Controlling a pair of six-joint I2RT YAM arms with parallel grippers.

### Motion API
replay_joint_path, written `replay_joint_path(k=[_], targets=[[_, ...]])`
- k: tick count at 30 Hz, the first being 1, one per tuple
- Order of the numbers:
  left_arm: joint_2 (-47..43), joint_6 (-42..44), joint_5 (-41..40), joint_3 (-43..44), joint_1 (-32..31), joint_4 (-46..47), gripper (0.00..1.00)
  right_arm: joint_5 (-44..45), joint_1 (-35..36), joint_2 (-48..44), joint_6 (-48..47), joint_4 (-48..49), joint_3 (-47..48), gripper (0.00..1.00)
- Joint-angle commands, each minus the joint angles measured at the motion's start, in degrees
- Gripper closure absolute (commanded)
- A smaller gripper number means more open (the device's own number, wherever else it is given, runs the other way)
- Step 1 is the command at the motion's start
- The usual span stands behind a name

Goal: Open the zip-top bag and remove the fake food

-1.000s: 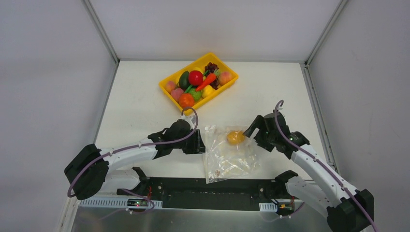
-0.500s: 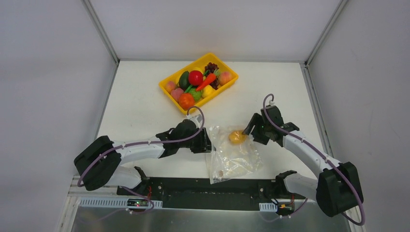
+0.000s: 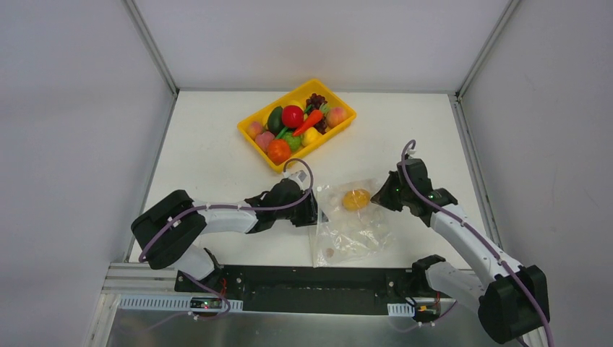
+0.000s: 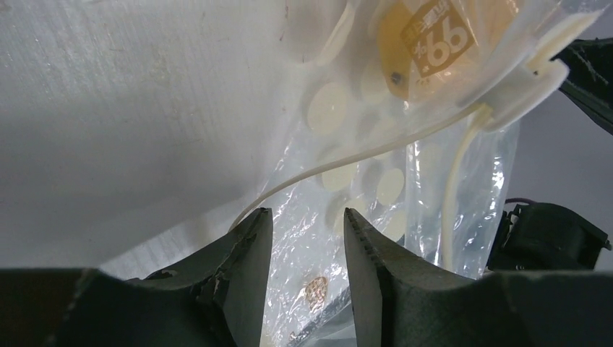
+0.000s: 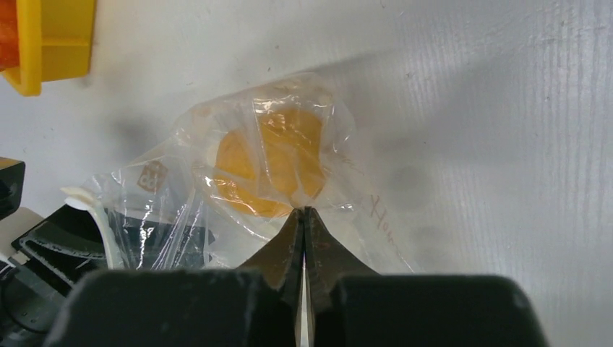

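The clear zip-top bag (image 3: 350,228) lies crinkled on the white table between my arms, with a yellow-orange fake fruit (image 3: 356,199) inside near its far end. My right gripper (image 3: 377,198) is at the bag's right far edge; in the right wrist view its tips (image 5: 303,211) are pinched together on the film just below the fruit (image 5: 271,163). My left gripper (image 3: 312,210) is at the bag's left edge. Its jaws (image 4: 309,217) stand apart over the bag (image 4: 376,188), next to the white zip strip (image 4: 347,170) and slider (image 4: 524,83).
A yellow tray (image 3: 318,149) at the far middle holds more fake food: a red ball (image 3: 292,116), a carrot (image 3: 309,121), an orange (image 3: 279,150) and a dark grape bunch (image 3: 316,101). Its corner (image 5: 58,43) shows in the right wrist view. Grey walls enclose the table.
My right gripper closed from wide open onto the bag's film by the fruit. The left arm reached further right along the bag's left edge, and the bag slid slightly right.
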Motion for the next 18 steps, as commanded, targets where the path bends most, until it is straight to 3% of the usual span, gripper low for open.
replay_joint_path(k=[1,5,11,18], targets=[[-0.12,0.06,-4.59,-0.31,-0.18,1.35,0.58,-1.87,-0.19,-3.09,-0.6,-1.62,1.4,1.0],[-1.1,0.18,-7.19,-2.14,0.93,0.87,0.57,-8.21,-0.17,-4.33,-0.09,-2.36,3.88,1.0],[0.95,-0.07,-5.07,-6.42,1.77,14.27,0.51,-21.4,-0.13,-12.76,-1.06,-0.95,3.82,1.0],[6.82,-2.94,-1.93,-11.28,1.78,33.07,0.42,-14.36,-0.14,-14.41,0.04,-5.78,-0.79,1.0]])
